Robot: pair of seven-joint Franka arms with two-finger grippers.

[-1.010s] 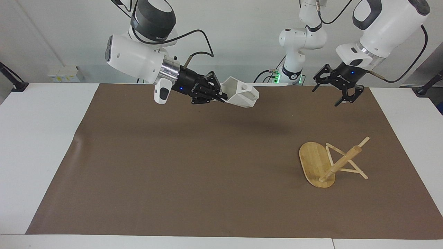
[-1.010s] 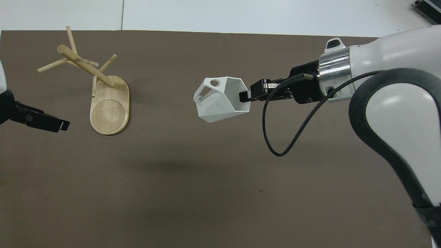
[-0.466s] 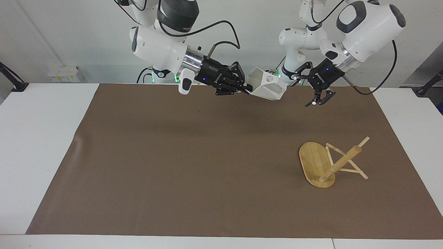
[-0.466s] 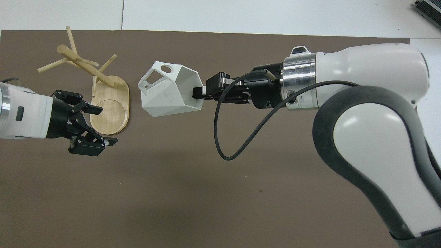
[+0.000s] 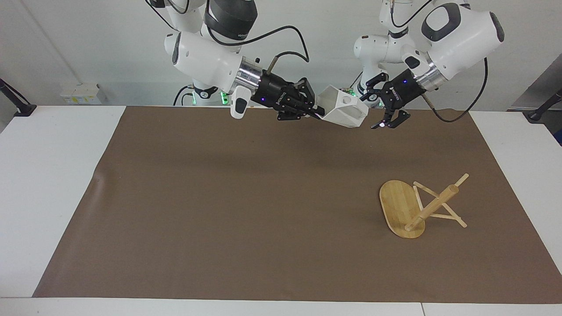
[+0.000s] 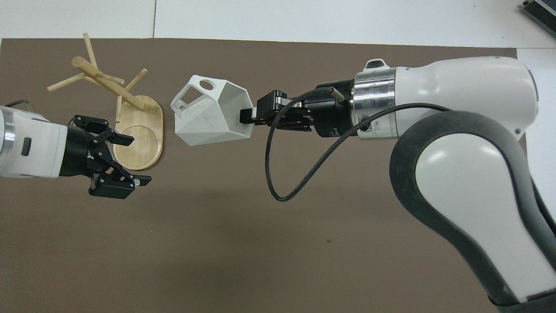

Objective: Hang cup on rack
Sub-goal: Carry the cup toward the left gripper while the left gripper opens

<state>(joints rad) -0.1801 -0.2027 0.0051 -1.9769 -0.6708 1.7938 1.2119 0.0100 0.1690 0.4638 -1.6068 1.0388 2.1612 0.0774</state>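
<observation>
I am seeing wide open room across the brown mat [image 5: 228, 206]: its whole middle and lower stretch in the facing view is lying bare, with white table [image 5: 52, 193] showing past its edges at both ends. The only thing standing on it is the bamboo rack [image 5: 419, 208], which is sitting at the lower right of the facing view and the upper left of the overhead view, its post leaning and its peg sticks crossing above the oval base. My right gripper [image 5: 317, 113] is reaching in from the upper left of the facing view and is holding the white faceted cup [image 5: 344, 109] up in the air at top centre, over the mat's edge nearest the robots. Its fingers [image 6: 247, 115] are clamping on the cup's rim wall at the open mouth, so the cup is sticking out past the fingertips with its handle and round hole pointing toward the left gripper [image 5: 381, 109]. That gripper is hanging just beside the cup with its fingers spread wide, and I cannot tell whether a tip is touching it. Compared with half a second ago, the cup is sitting a little closer to the left gripper, and the left gripper has closed in from the right of the facing view.
</observation>
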